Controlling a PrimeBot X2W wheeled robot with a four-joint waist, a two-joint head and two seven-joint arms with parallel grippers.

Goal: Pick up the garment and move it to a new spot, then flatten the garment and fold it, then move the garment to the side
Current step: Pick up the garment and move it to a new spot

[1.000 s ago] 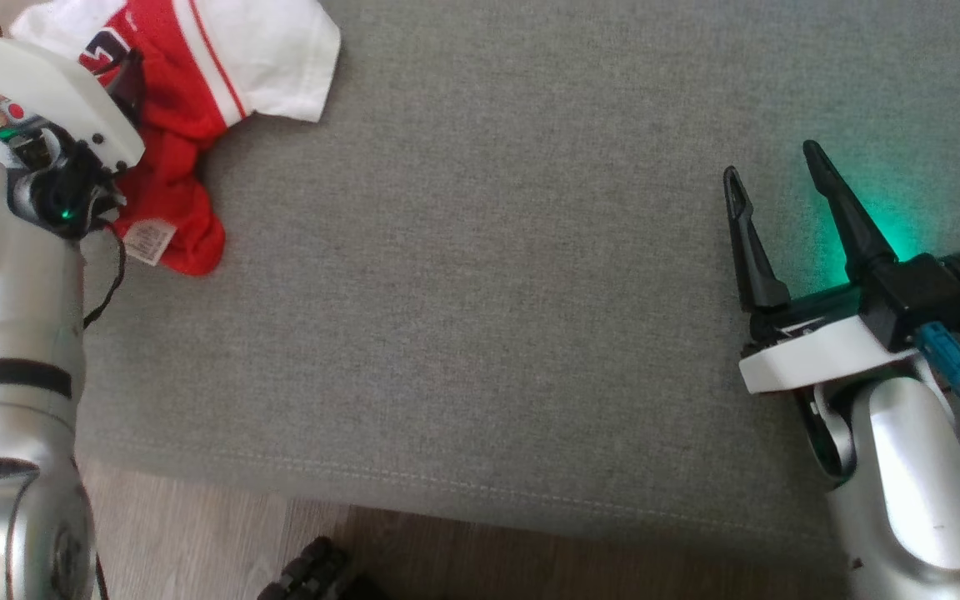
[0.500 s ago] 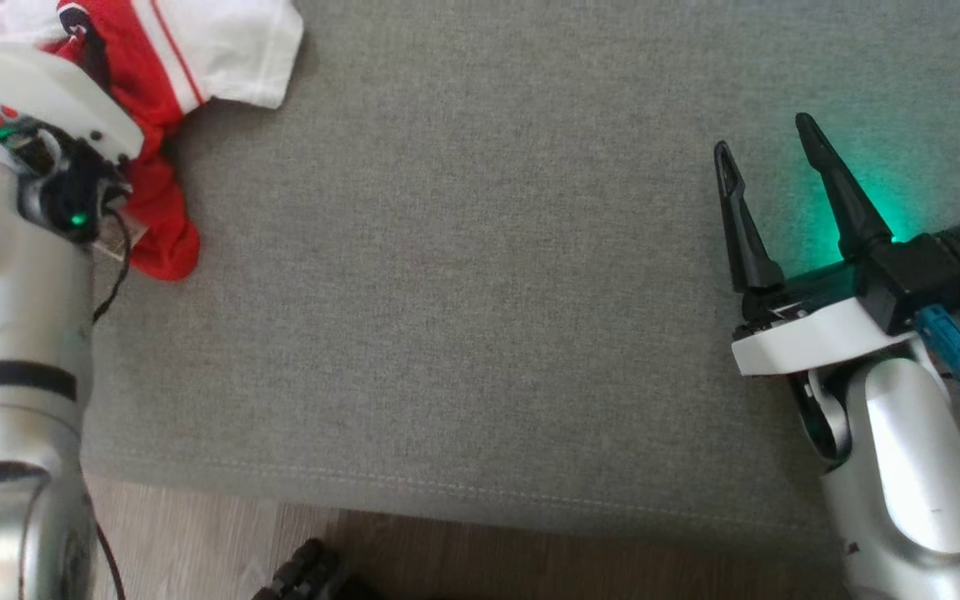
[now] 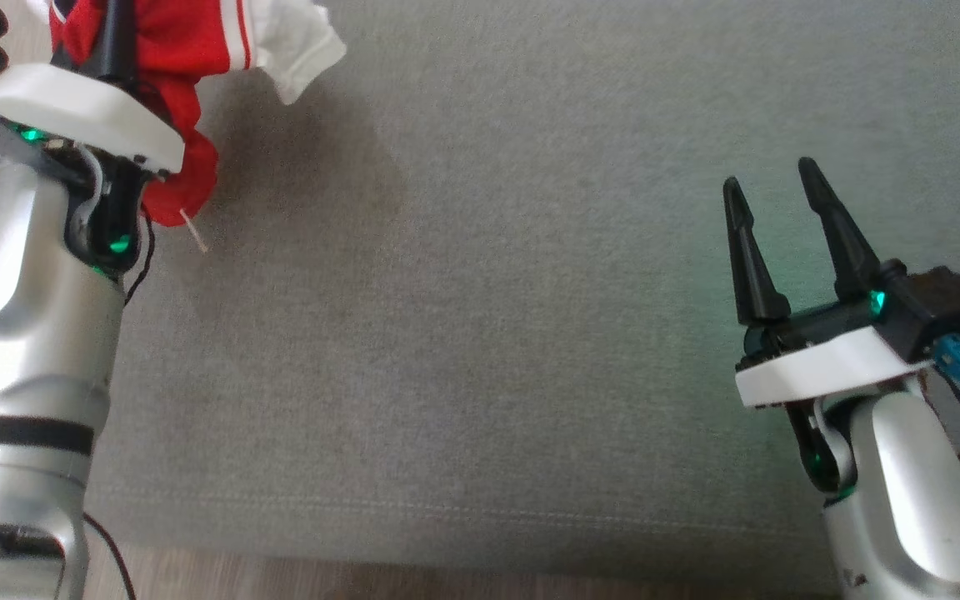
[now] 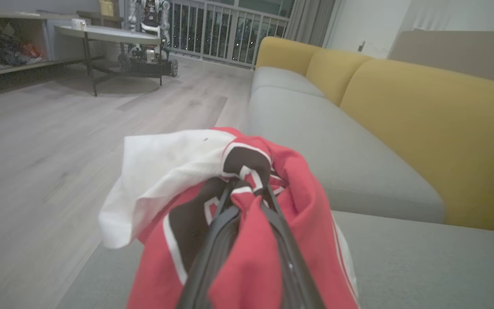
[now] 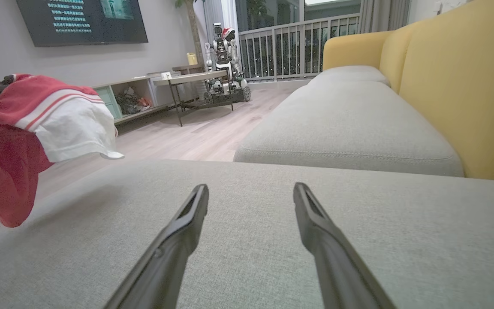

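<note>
Left gripper (image 4: 247, 191) clamped tight on garment (image 3: 180, 50), held above seat cushion (image 3: 480, 333) at its left end, silver forearm (image 3: 22, 333) angled up to it. Right gripper (image 3: 769, 179) jaws spread, empty, low over cushion's right side, fingers pointing away from its front edge.

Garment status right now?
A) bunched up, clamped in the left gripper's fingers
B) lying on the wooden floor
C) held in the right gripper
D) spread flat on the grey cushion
A: the left gripper has its fingers shut on the bunched red and white garment, while the right gripper stands open with nothing between its fingers, over the grey sofa cushion.
</note>
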